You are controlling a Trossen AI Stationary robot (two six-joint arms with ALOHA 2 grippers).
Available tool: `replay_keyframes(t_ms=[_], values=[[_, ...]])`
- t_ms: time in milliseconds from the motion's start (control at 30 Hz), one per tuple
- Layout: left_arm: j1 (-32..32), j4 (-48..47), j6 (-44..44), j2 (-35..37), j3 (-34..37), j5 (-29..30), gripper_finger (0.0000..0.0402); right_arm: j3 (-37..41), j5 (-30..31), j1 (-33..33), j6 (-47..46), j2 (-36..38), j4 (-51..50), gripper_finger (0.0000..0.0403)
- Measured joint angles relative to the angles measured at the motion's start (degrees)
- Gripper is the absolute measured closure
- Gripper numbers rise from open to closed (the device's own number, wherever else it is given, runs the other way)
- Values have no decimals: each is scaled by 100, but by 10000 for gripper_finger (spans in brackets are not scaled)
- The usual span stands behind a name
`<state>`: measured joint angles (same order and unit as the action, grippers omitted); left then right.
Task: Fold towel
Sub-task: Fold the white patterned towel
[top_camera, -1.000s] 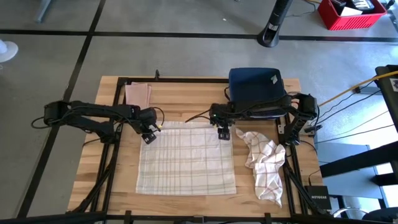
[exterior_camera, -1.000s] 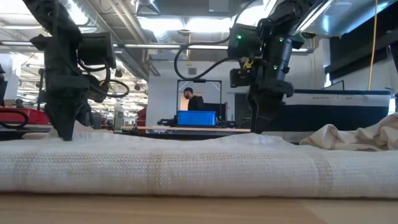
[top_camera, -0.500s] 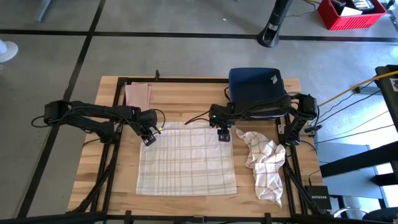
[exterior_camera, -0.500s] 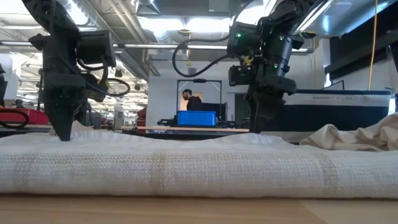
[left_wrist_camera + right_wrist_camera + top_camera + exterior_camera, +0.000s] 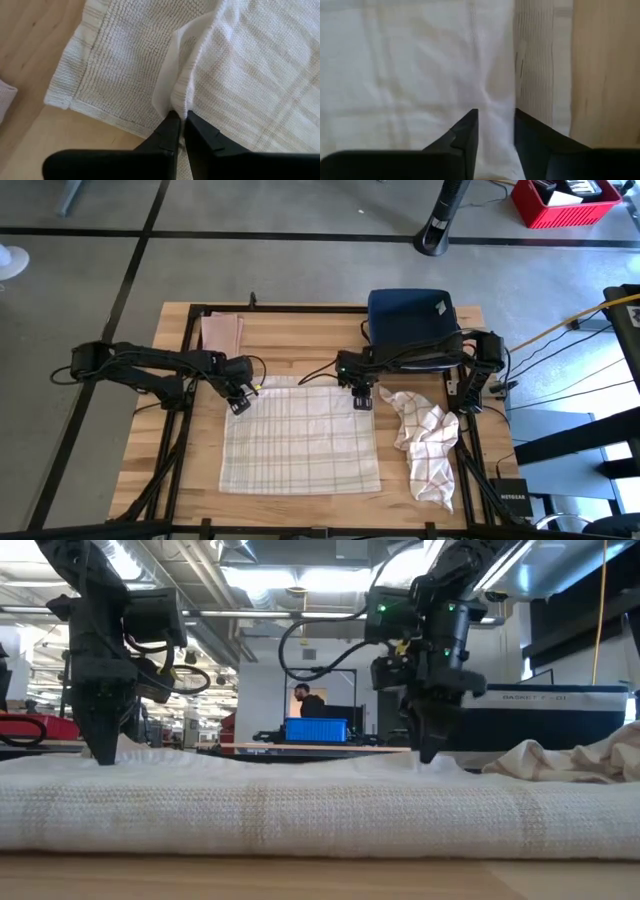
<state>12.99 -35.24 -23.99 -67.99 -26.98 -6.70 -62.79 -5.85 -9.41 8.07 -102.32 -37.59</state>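
Pinching a raised ridge of cloth, the left gripper [image 5: 180,117] has its two dark fingers [image 5: 169,131] closed together on the white plaid towel [image 5: 300,435] near that towel's far left corner; in the high view this gripper [image 5: 238,395] sits at the corner nearest the left arm. At the far right corner, the right gripper [image 5: 361,394] points down onto the same towel, its fingers [image 5: 467,131] parted with a strip of flat cloth between them and nothing yet clamped. From table height both grippers [image 5: 100,745] [image 5: 430,745] stand upright with tips at the towel's surface. That towel lies spread flat in the middle of the wooden table [image 5: 290,330]. Just beside its right edge lies a crumpled red-checked cloth [image 5: 428,445]. A dark blue bin [image 5: 412,320] stands behind the right arm, and a folded pinkish cloth [image 5: 221,332] rests near the table's far left.
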Motion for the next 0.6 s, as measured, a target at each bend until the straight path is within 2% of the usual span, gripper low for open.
replay_keyframes(t_ms=[400,500,600], values=[[0,164,67,1,0,23,381,24,-170,0,35,12,-1,393],[-36,124,68,38,-55,40,392,7,-142,64,-23,32,-75,392],[-152,-74,56,143,-250,101,396,-101,152,236,-59,168,-327,397]])
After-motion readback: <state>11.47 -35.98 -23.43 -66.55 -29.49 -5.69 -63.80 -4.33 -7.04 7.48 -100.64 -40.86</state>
